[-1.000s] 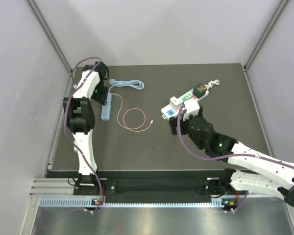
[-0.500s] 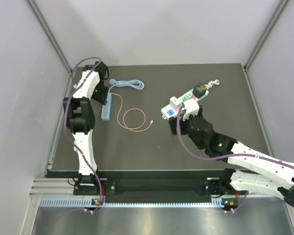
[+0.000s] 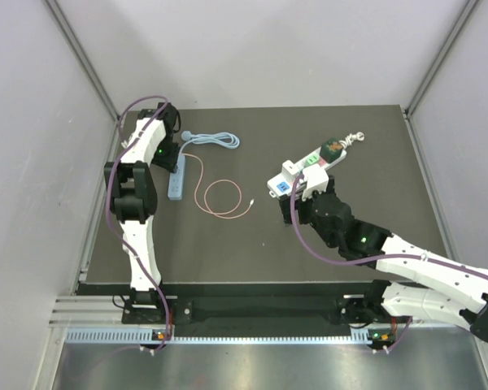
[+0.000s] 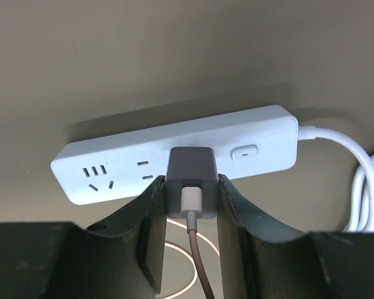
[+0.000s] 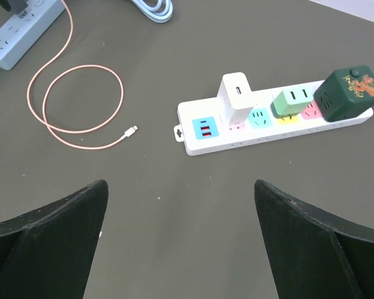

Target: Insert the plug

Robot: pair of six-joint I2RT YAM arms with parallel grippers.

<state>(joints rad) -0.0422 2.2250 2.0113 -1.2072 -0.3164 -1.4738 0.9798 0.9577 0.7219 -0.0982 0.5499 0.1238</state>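
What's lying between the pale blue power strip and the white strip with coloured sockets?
A looped pink cable, its loose connector toward the white strip; the top and right wrist views show it.

Top external: fixed high, behind the arm bases, looking down and forward. Whole tabletop (image 3: 252,244) in frame, seen from far off.

Left wrist: low and very close, facing the blue power strip (image 4: 249,134) side-on, grey plug (image 4: 190,177) at centre frame.

Right wrist: raised, tilted down across the tabletop, mid-range, white power strip (image 5: 268,134) right of centre.

Overlap: blue power strip and pink cable (image 5: 75,106) show in all three views. White power strip shows only in top external and right wrist.
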